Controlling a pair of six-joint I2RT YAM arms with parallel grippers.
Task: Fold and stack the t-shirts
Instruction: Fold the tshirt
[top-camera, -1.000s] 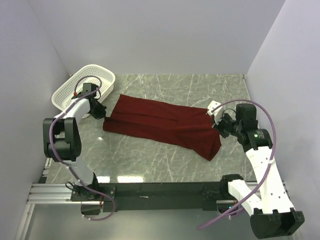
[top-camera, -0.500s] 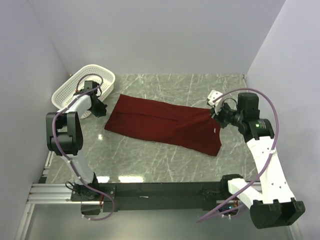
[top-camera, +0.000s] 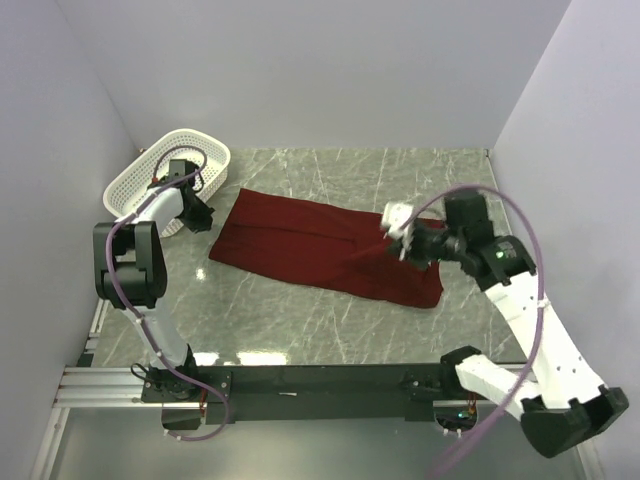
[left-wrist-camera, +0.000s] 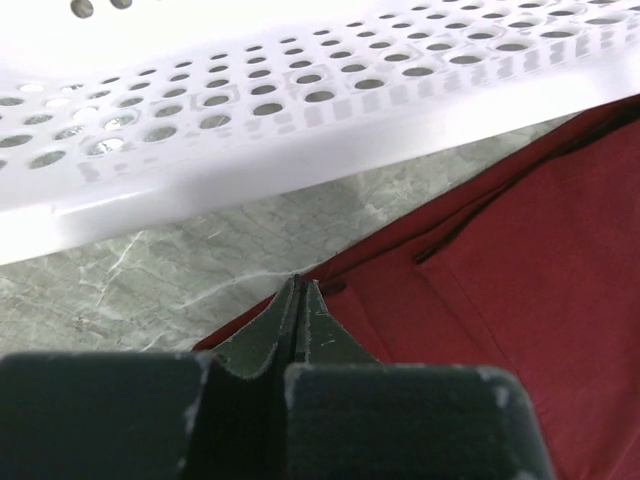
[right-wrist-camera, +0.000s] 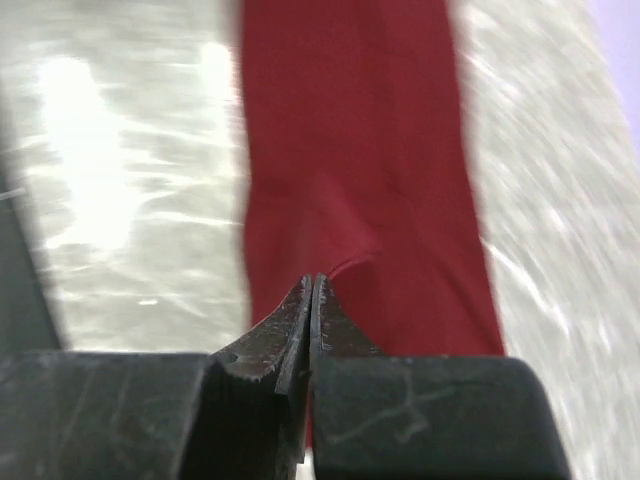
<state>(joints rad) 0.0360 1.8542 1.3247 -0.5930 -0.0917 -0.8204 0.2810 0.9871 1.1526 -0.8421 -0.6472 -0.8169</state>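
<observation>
The maroon t-shirt (top-camera: 310, 250) lies as a long folded strip across the middle of the table. My right gripper (top-camera: 396, 246) is over its right part, shut and empty, high above the cloth. In the right wrist view the shut tips (right-wrist-camera: 315, 280) hold nothing, with the t-shirt (right-wrist-camera: 350, 150) lying below them. My left gripper (top-camera: 205, 220) is just off the shirt's left end, beside the basket. In the left wrist view it (left-wrist-camera: 298, 285) is shut, with no cloth showing between the tips, at the edge of the t-shirt (left-wrist-camera: 500, 260).
A white perforated basket (top-camera: 190, 133) stands at the back left, and its wall (left-wrist-camera: 300, 100) is close in front of my left gripper. Walls close in the table on the left, back and right. Marble table surface (top-camera: 330, 320) shows in front of the shirt.
My right gripper has moved left over the shirt, leaving the right end's corner on the table. My left gripper has barely moved.
</observation>
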